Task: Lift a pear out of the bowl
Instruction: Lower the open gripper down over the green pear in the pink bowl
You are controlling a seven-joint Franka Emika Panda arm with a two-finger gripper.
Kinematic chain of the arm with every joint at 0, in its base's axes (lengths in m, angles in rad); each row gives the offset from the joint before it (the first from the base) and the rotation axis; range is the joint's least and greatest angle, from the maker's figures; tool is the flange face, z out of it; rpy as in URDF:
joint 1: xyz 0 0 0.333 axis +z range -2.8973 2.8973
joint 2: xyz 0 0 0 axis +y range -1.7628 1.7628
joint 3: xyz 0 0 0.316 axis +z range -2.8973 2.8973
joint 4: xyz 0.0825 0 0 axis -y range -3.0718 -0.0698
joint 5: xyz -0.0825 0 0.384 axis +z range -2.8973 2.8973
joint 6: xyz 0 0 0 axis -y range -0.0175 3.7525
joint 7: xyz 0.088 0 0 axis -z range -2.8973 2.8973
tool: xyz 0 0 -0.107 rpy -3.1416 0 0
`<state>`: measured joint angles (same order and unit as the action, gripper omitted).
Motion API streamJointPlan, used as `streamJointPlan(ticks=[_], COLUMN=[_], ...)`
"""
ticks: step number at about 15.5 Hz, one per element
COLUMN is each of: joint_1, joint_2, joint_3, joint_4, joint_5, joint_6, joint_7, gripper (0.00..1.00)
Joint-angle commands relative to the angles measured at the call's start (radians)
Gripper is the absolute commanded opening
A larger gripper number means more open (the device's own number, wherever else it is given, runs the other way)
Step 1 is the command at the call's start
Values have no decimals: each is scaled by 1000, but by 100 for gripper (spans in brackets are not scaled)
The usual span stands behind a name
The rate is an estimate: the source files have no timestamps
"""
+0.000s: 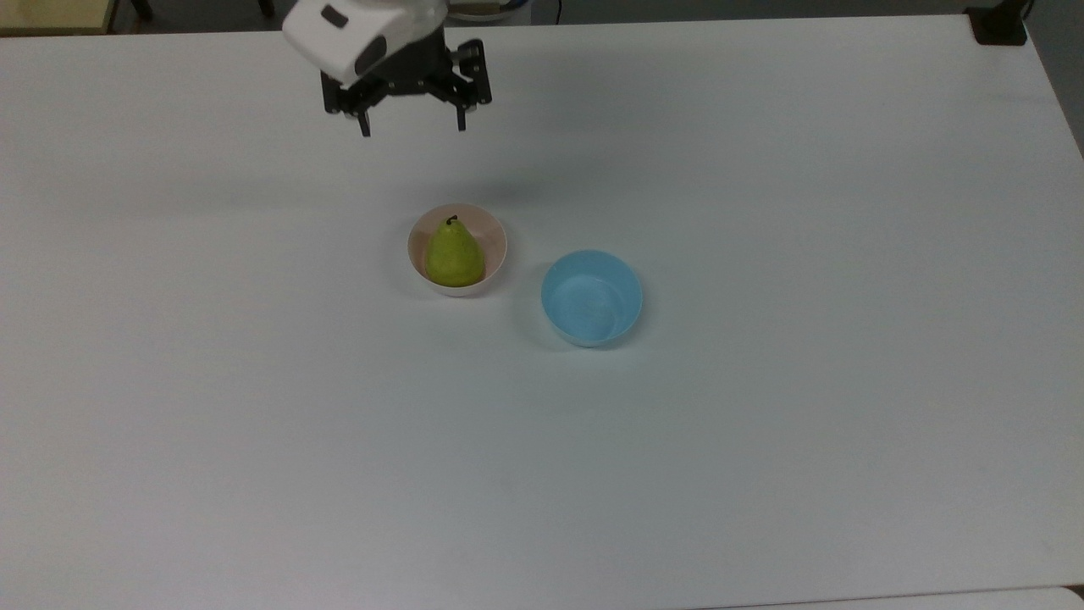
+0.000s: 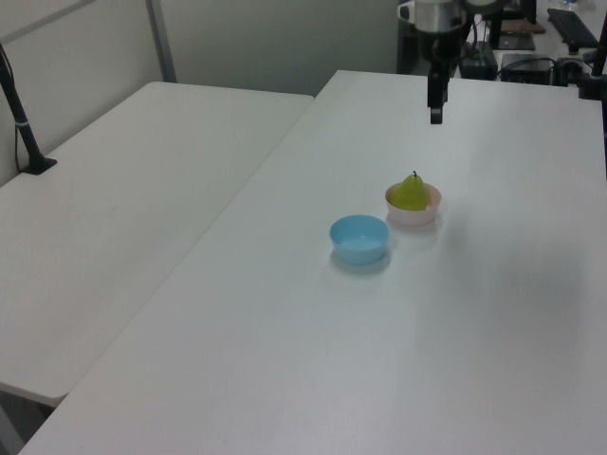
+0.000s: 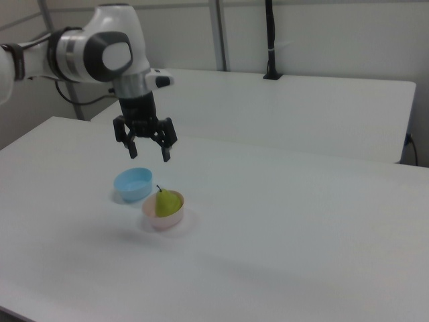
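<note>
A yellow-green pear (image 1: 455, 253) with a dark stem stands upright in the pale pink bowl (image 1: 494, 233) near the table's middle; I see the pear (image 2: 411, 192) and the bowl (image 2: 413, 212) in the left view too, and the pear (image 3: 167, 201) in the bowl (image 3: 163, 219) in the right view. My gripper (image 1: 413, 129) hangs open in the air, fingers pointing down, toward the top view's upper edge from the bowl and a little to its left. In the right view the gripper (image 3: 149, 155) is above the bowls, holding nothing. The gripper (image 2: 435, 116) is also seen high over the table in the left view.
A light blue bowl (image 1: 591, 297) stands empty just beside the pink bowl, on the top view's right. The white table (image 1: 762, 424) stretches wide around both bowls. A second white table (image 2: 123, 209) adjoins it on the left view's left.
</note>
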<state>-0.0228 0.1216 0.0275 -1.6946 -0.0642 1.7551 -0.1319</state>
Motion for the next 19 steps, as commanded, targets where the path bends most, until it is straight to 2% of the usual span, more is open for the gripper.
streamJointPlan(ticks=[1,7,9,13,17,19], joint_1=[9,36,40,60,61,61], joint_2=[33,108,134,184,214,231], joint_3=[0,5,5,5,5,5], joint_4=[-34,-86,-88,-88,-88,-88], joint_5=[15,-2,-37,-48,-63,-63], joint_6=[63,148,165,231,259,277], joint_7=[-17,-11,-9,80,80,81], gripper=[100,100,100,100,86,85])
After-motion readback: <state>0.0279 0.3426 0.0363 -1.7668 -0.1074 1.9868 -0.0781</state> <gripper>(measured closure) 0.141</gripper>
